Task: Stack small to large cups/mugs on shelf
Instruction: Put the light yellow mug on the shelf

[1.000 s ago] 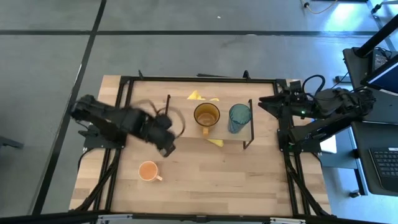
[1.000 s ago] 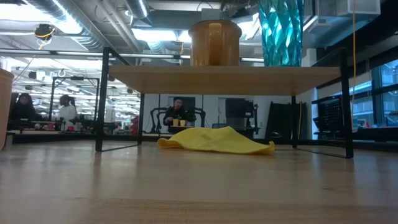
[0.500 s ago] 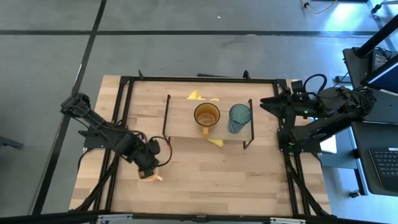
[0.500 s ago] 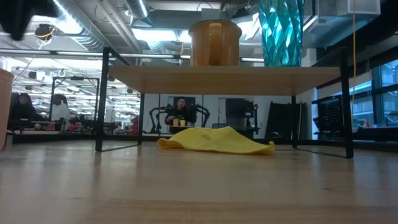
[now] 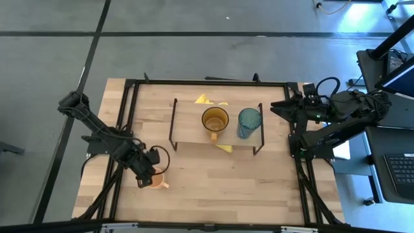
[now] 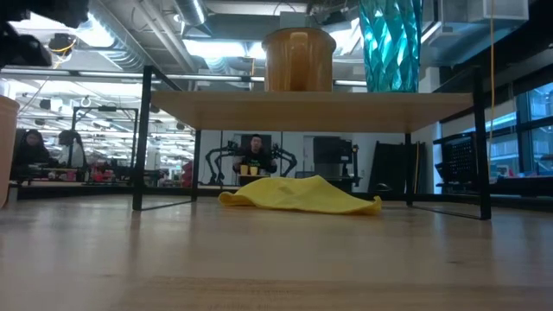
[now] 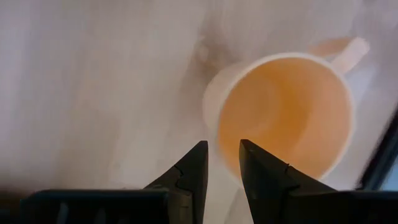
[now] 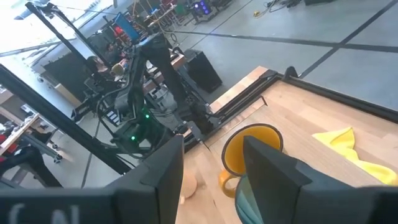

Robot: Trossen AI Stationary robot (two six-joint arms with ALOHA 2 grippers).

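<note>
The small orange mug (image 5: 156, 180) stands upright on the table near the front left; it also shows in the left wrist view (image 7: 283, 115). My left gripper (image 5: 143, 176) is over the mug's left side, open by a narrow gap (image 7: 224, 149), with its fingertips astride the rim opposite the handle (image 7: 345, 50). The amber mug (image 5: 215, 120) and the teal tumbler (image 5: 249, 123) stand on the shelf (image 5: 191, 133). My right gripper (image 5: 278, 107) is open and empty beyond the shelf's right end. My left gripper comes at the orange mug from above, pointing down. One finger (image 7: 261, 168) is over the inside and one finger (image 7: 189, 171) is outside the wall (image 7: 213, 121) opposite the handle. I cannot tell whether they touch it. The mug stands on the table.
A yellow cloth (image 6: 298, 194) lies under the shelf, its ends showing past both long edges (image 5: 210, 100). The shelf's left third is bare. Black frame rails (image 5: 123, 129) run along the table's sides. People show in the room behind (image 6: 255, 155).
My left gripper has gone from beside the shelf's left end toward the table's near left corner and down to the orange mug. The mug has stayed where it was.
</note>
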